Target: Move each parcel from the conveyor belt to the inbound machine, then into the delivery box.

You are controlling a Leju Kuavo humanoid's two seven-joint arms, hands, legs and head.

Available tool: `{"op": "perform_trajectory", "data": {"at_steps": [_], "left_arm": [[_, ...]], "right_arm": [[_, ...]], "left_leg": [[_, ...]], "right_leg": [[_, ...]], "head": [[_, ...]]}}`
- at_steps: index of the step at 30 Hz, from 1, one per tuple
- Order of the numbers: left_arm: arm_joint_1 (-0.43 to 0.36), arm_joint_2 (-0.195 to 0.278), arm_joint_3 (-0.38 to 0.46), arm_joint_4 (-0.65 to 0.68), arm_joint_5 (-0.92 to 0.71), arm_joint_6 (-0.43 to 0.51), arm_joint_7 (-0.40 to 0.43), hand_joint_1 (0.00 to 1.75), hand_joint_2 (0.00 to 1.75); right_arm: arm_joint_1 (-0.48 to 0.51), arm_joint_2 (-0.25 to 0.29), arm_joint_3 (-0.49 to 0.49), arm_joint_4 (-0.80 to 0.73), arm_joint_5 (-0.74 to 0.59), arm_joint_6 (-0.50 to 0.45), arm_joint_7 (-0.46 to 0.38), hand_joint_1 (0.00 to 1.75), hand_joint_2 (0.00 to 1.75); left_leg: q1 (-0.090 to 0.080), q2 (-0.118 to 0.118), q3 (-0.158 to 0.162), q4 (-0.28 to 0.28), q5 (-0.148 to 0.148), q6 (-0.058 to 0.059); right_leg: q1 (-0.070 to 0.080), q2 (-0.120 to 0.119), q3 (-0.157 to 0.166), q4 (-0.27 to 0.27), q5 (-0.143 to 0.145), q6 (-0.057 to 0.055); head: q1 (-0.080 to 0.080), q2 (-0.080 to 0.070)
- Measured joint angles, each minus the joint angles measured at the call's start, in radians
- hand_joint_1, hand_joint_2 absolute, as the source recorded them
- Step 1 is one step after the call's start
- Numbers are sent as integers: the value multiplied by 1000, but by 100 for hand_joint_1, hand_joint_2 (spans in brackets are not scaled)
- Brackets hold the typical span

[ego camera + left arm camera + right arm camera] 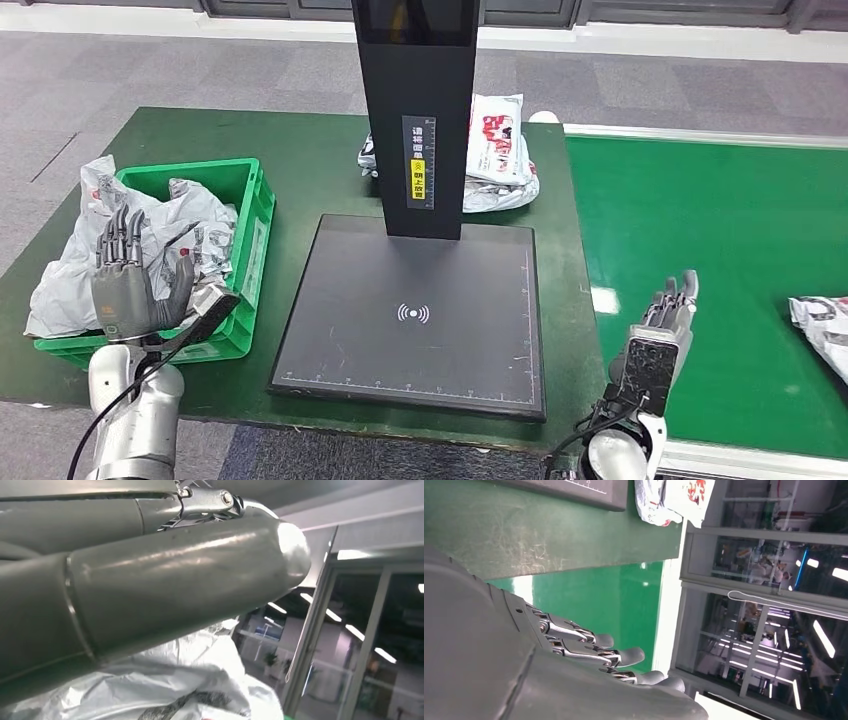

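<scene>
While a crumpled parcel (822, 330) lies angled across the conveyor belt (720, 230), both the left hand (128, 283) and right hand (663, 340) are held upright, fingers spread, empty

Glossy crinkled plastic parcels (120, 235) (green plastic crate (255, 215)), matt scanner plate (415, 315)

parcels (150, 235) in crate (255, 215), left of scanner (415, 310)

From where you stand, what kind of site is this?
Likely a parcel-sorting station in a logistics hall or test lab: a green conveyor belt, a black scanning machine with a ruled platform, and a green crate filled with grey mailer bags.
</scene>
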Motion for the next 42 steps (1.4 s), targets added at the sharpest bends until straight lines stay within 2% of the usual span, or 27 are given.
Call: {"op": "perform_trajectory", "data": {"at_steps": [4,11,13,15,17,21,25,27,31,36,42], "left_arm": [[-9,-32,43,-2,23,0,-29,0,0],[-33,-69,43,20,112,0,-91,0,0],[-36,-88,36,18,143,0,-128,0,0],[-38,-110,19,14,181,-1,-157,0,87],[-37,-130,-15,9,237,-1,-167,0,175],[-35,-150,-152,15,361,-9,-146,0,175],[-44,-152,-386,74,577,-33,-53,0,175],[-54,-152,-490,108,632,-48,-18,0,175],[-100,-154,-644,201,728,-160,45,0,175],[-155,-183,-764,325,832,-266,45,0,175],[-193,-204,-822,434,923,-343,6,0,175]], "right_arm": [[-6,0,0,10,-4,-3,-1,0,0],[-6,0,0,17,-15,-13,1,0,0],[-6,-1,0,18,-17,-14,2,0,87],[-7,-2,0,21,-24,-13,4,0,175],[-11,-4,0,28,-36,-10,5,0,175],[-35,-12,-3,58,-53,-1,13,0,175],[-73,-23,-12,118,-52,19,32,0,175],[-88,-27,-18,144,-51,25,37,0,175],[-124,-36,-29,204,-33,23,57,0,175],[-189,-44,-49,305,51,9,103,0,175],[-227,-48,-94,398,95,19,117,0,175]], "left_leg": [[0,0,0,0,0,0],[0,0,0,0,0,0],[0,0,0,0,0,0],[0,0,0,1,0,0],[0,0,-1,1,0,0],[0,0,-1,1,0,0],[-1,0,-1,1,0,0],[-1,0,-1,1,0,1],[-1,0,-1,2,0,1],[-1,1,-1,2,0,1],[-1,0,-2,2,0,1]], "right_leg": [[0,0,0,0,0,0],[0,1,-1,0,0,0],[0,1,-1,0,0,0],[0,1,-1,0,0,0],[0,1,-1,0,0,0],[0,0,-2,0,1,1],[-1,0,-1,0,1,1],[-1,0,-1,0,2,1],[-1,1,-2,0,2,1],[-1,1,-2,0,3,1],[-1,1,-2,0,2,1]], "head": [[0,0],[0,0],[0,0],[0,0],[0,0],[0,0],[0,0],[0,0],[0,0],[0,0],[0,0]]}}
